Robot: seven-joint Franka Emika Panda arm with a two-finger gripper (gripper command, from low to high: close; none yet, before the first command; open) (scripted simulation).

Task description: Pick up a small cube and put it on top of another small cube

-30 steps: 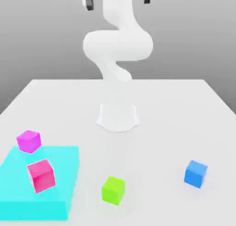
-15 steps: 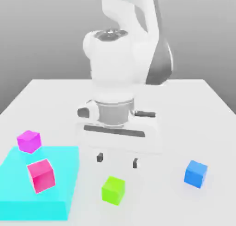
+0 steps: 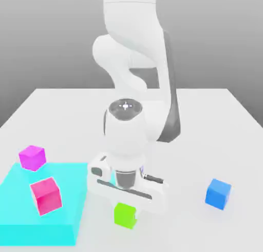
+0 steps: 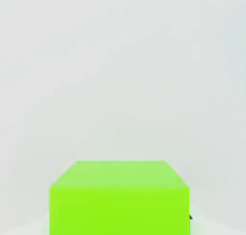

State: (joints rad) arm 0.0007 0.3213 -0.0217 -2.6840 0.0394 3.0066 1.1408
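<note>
The small lime-green cube (image 3: 125, 216) rests on the white table near the front edge, in the middle of the exterior view. My gripper (image 3: 126, 203) has come straight down onto it, and the hand's white body hides the fingers from that side. The hand view has the green cube (image 4: 119, 198) very close, with a dark sliver of a fingertip (image 4: 190, 218) against its side. The gripper is shut on the cube, which still sits on the table.
A blue cube (image 3: 218, 193) stands at the exterior view's right. A flat cyan platform (image 3: 31, 225) at the front left carries a pink-red cube (image 3: 45, 195). A magenta cube (image 3: 32, 157) sits at the platform's far edge.
The arm swung down from high above the table to the green cube. The fingers, wide apart half a second ago, have shut on the cube.
</note>
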